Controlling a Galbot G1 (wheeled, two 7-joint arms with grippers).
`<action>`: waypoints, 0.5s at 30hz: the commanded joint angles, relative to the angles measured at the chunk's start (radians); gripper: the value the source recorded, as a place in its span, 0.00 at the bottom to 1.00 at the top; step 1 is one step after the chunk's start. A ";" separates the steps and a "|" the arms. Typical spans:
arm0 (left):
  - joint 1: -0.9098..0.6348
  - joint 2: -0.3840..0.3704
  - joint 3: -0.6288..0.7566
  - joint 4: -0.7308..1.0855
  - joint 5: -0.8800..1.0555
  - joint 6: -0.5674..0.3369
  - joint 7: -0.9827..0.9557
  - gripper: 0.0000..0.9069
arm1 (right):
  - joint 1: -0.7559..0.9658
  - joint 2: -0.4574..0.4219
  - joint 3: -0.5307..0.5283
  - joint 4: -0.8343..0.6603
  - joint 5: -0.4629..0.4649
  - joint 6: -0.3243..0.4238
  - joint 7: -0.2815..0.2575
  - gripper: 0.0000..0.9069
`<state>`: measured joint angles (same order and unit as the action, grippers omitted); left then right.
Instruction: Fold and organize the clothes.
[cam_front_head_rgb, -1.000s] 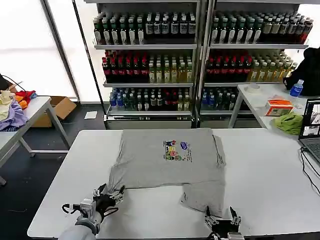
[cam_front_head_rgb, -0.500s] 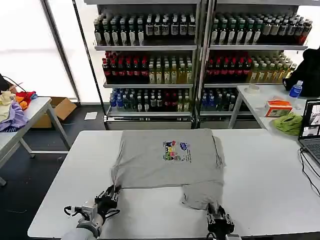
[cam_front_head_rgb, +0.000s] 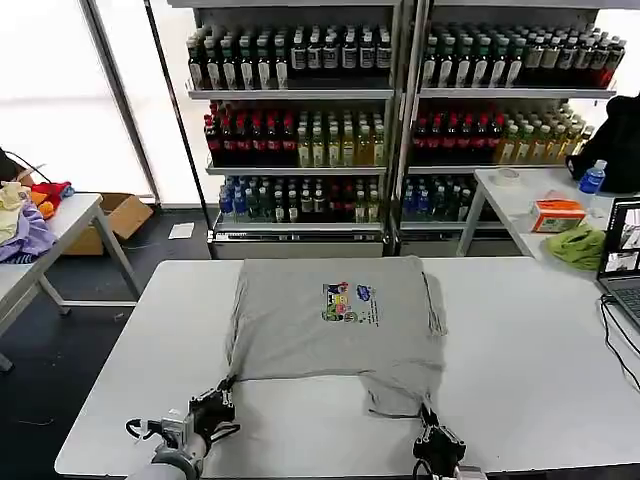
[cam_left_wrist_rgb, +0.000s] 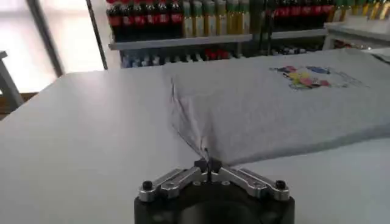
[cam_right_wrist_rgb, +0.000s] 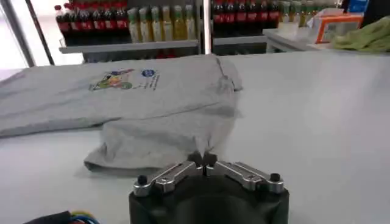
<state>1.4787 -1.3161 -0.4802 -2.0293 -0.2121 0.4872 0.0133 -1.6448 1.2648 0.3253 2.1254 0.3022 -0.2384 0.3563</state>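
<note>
A white counter (cam_front_head_rgb: 530, 360) carries a grey shirt (cam_front_head_rgb: 335, 330) lying flat in the middle, print (cam_front_head_rgb: 350, 302) up. Its long axis runs left to right, parallel to the drink shelves, with a folded flap hanging back at the near right. Both tools sit at the shirt's near edge. The left tool (cam_front_head_rgb: 218, 400) is pinched tight on the near left corner; the right tool (cam_front_head_rgb: 432, 432) is clamped on the near right flap.
</note>
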 joint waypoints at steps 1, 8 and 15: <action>-0.007 -0.009 0.000 -0.153 -0.058 -0.041 -0.002 0.01 | 0.017 0.000 0.028 0.095 -0.036 0.047 -0.024 0.00; -0.078 0.001 -0.020 -0.076 -0.115 -0.059 -0.010 0.01 | 0.101 0.023 0.030 0.055 -0.068 0.038 -0.044 0.00; -0.172 0.008 -0.022 0.032 -0.154 -0.061 -0.019 0.01 | 0.231 0.028 0.041 -0.018 -0.066 0.009 -0.054 0.00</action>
<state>1.4099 -1.3108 -0.5006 -2.0813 -0.3076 0.4377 -0.0033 -1.5254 1.2884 0.3562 2.1395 0.2516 -0.2277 0.3157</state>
